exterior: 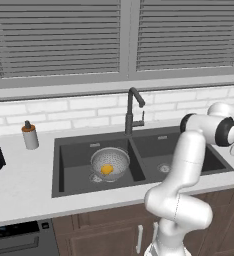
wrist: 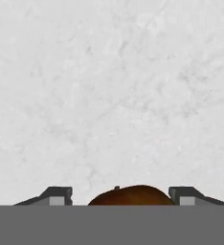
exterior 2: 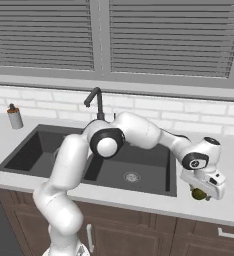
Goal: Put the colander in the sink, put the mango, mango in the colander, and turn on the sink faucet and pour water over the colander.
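On the pale counter (exterior: pixel 24 180), the colander (exterior: pixel 110 162) already sat in the sink (exterior: pixel 69 155) holding the yellow mango (exterior: pixel 107 170), while the hand (exterior 2: pixel 201 192) straddled the darker mango (exterior 2: pixel 199 194), grip unconfirmed; faucet (exterior: pixel 133 111) not yet running.

Pale marbled counter (exterior: pixel 24 185): soap bottle (exterior: pixel 30 135) left of sink (exterior: pixel 61 165); dark mango (exterior 2: pixel 199 193) right.

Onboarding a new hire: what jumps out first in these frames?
The white arm stretches far right, its pincer down on the counter around the darker mango, right of the sink. In the sink's left basin sits the silvery colander with the yellow mango inside.
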